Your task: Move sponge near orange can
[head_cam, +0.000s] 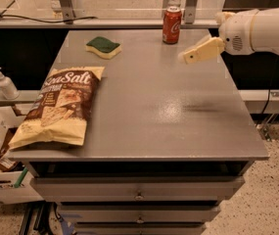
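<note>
The sponge (pixel 103 47), dark green on top with pale yellow foam beneath, lies flat at the back left of the grey table (pixel 149 106). Near the back edge, right of centre, the reddish-orange can (pixel 172 25) stands upright. My cream-coloured gripper (pixel 192 56) hangs above the table's right side, reaching in from the white arm (pixel 259 31) at the right. It is a little right of the can and nearer the front, and far right of the sponge. It touches neither of them.
A large sea-salt chip bag (pixel 58 106) lies along the table's left front. A soap dispenser (pixel 4 83) and a cardboard box (pixel 2 180) sit left of the table. Drawers run below the front edge, and metal posts stand behind the back edge.
</note>
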You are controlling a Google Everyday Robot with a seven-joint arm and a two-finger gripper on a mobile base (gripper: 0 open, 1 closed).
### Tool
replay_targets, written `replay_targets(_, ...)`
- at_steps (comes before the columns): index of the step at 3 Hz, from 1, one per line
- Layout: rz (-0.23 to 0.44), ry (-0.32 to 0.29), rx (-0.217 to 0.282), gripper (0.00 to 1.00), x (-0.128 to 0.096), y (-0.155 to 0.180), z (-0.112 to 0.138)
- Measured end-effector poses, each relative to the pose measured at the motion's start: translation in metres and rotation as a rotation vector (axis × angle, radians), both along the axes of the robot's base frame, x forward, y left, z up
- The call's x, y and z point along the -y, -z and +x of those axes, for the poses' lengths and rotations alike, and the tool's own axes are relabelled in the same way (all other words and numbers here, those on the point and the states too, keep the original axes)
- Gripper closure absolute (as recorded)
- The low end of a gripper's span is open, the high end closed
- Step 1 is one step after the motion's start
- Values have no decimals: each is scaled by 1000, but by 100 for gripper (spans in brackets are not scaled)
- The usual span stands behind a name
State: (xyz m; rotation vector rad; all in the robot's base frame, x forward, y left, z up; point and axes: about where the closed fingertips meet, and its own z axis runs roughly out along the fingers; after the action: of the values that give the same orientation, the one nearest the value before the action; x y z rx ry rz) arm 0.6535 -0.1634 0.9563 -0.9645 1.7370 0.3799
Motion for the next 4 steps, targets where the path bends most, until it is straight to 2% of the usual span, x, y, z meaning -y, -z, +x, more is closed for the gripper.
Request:
replay_targets(2, 87, 55, 13, 0, -4, 17, 46)
replay_targets(3, 118, 67, 11, 0, -13, 29, 92)
replay_targets(4, 119, 66, 14, 0, -15, 28, 95)
